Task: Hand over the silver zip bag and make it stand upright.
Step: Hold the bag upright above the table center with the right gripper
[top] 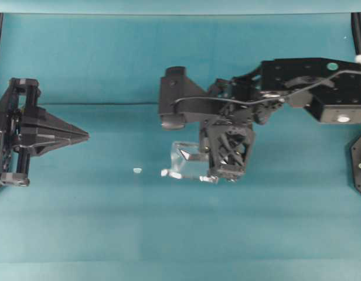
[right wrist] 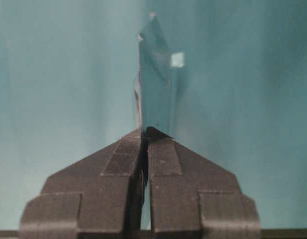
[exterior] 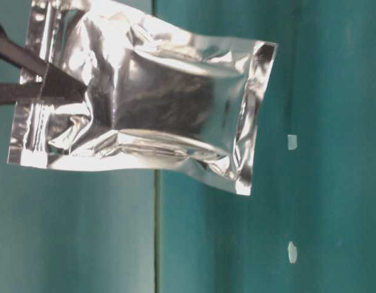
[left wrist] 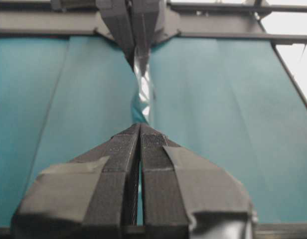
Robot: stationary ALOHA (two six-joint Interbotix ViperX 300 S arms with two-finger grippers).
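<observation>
My right gripper (top: pixel 224 172) is shut on the silver zip bag (top: pixel 185 157) near the middle of the teal table and holds it off the surface. In the table-level view the crinkled foil bag (exterior: pixel 157 104) fills the upper left of the frame. Black fingers (exterior: pixel 57 85) pinch it near the flat zip strip. The right wrist view shows the bag (right wrist: pixel 154 74) edge-on, rising from the closed right gripper (right wrist: pixel 146 131). My left gripper (top: pixel 85 136) rests shut and empty at the far left, tips pointing at the bag. Its wrist view shows the left gripper (left wrist: pixel 140 128) closed, with the bag (left wrist: pixel 143 89) far ahead.
A tiny white speck (top: pixel 137 170) lies on the teal table (top: pixel 81 222) between the two grippers, left of the bag. The right arm's black links (top: pixel 298 82) stretch from the right edge over the back of the table. Dark frame posts stand at both sides.
</observation>
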